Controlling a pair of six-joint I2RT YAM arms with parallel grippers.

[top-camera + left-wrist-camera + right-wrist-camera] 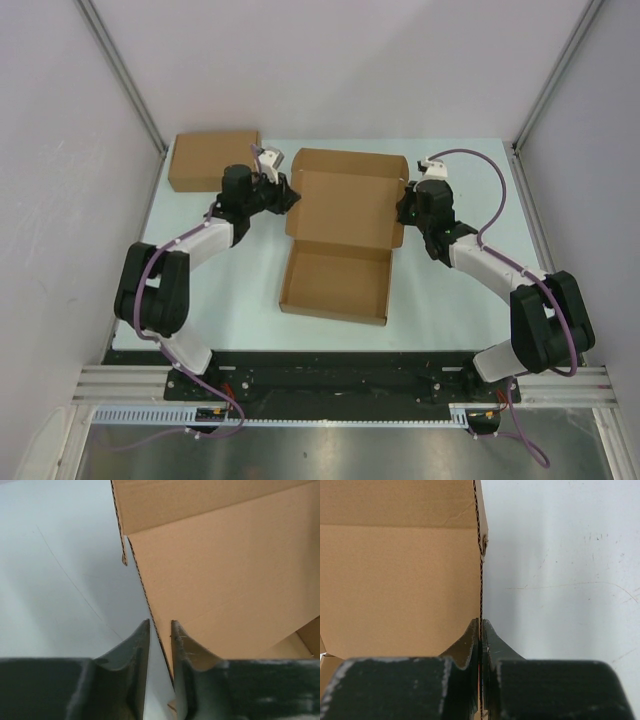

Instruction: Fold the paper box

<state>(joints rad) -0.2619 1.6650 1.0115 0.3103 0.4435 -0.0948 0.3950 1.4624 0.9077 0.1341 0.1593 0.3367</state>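
One box point(337, 282) is sitting in the middle of the table point(240, 300), half folded. Its shallow tray point(335, 285) is lying flat toward the near edge with its walls up. The lid point(345, 205) is rising from the tray's far side, standing nearly upright, with a flap bent over along its top.

I am watching the right gripper point(480, 622) pinching the lid's right edge, both fingers pressing flat against the card with no gap showing. The left gripper point(160, 625) is sitting at the lid's left edge, its jaws standing a little apart with the edge running between them. A strip of table is showing between one finger point(132, 650) and the card, so it is straddling the edge and not clamping it.

From above, the two arms are reaching in from the near corners, one to each side of the lid. A second box point(212, 160), closed and flat, is lying at the far left corner, apart from the left arm.
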